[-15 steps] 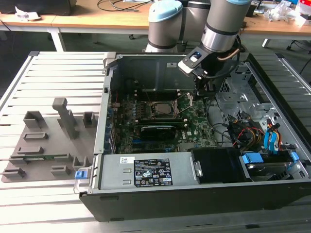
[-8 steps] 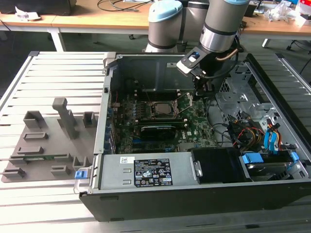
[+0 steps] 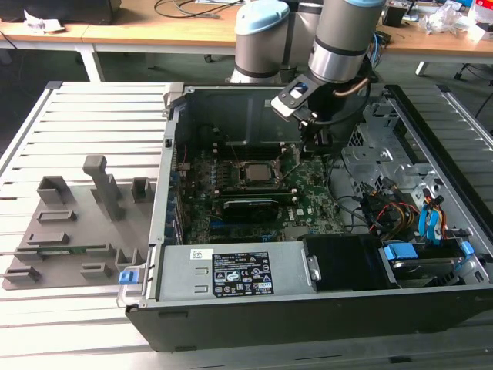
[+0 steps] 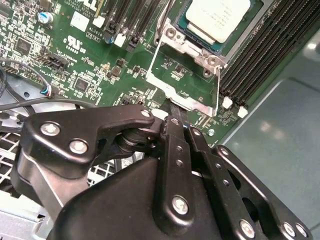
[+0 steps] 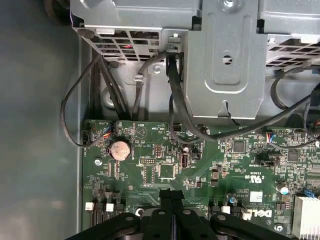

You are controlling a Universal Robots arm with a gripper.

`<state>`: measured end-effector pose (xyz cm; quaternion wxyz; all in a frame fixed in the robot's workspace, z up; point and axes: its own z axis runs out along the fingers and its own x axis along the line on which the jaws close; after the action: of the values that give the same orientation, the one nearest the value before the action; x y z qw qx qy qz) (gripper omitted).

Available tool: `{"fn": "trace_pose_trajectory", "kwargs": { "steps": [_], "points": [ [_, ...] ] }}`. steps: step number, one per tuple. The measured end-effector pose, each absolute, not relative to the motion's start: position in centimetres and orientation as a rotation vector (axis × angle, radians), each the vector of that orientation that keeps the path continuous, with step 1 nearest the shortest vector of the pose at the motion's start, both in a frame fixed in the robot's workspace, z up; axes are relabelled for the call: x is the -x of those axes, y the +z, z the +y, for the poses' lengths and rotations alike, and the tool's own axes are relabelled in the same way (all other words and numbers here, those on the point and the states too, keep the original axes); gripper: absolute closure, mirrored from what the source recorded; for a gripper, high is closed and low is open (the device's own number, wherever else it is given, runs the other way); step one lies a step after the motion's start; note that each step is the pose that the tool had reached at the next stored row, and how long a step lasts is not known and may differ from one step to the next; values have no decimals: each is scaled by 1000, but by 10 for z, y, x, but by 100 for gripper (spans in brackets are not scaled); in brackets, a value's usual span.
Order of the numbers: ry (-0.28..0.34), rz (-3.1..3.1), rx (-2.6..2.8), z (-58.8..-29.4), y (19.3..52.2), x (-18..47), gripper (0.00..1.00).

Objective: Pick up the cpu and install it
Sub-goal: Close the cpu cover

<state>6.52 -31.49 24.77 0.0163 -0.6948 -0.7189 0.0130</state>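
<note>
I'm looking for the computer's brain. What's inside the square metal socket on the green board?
The cpu lies inside the socket, silvery top up. Whatever is beneath the cpu is covered.

I'm seeing even overhead light, glare blooming on the cpu [image 4: 218, 17] and case wall [image 4: 280, 135], shadows pooling under the drive cage [image 5: 225, 60].

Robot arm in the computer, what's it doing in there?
A robot arm reaches into an open computer case. The cpu already sits in its socket on the green motherboard, with the socket's metal frame flipped open. The gripper is shut, holding nothing, its tips just beside that frame.
</note>
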Motion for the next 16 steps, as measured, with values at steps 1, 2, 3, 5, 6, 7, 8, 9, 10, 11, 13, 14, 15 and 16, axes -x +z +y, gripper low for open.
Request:
{"fn": "trace_pose_trajectory", "kwargs": {
  "steps": [1,2,3,5,6,7,8,9,10,11,13,14,15,16],
  "points": [
    [41,-2235,2161,-315,248,-54,89],
    [41,-2235,2161,-315,248,-48,89],
    [40,-2235,2160,-315,248,-45,89],
    [41,-2235,2161,-315,248,-40,89],
    [40,-2235,2161,-315,248,-39,89],
    [41,-2235,2161,-315,248,-37,89],
    [40,-2235,2160,-315,248,-34,89],
    [40,-2235,2161,-315,248,-32,89],
    [40,-2235,2160,-315,248,-31,89],
    [41,-2235,2161,-315,248,-28,89],
    [41,-2235,2161,-315,248,-21,89],
    [40,-2235,2160,-315,248,-17,89],
    [40,-2235,2160,-315,248,-16,89],
    [41,-2235,2160,-315,248,-15,89]
  ]
}}
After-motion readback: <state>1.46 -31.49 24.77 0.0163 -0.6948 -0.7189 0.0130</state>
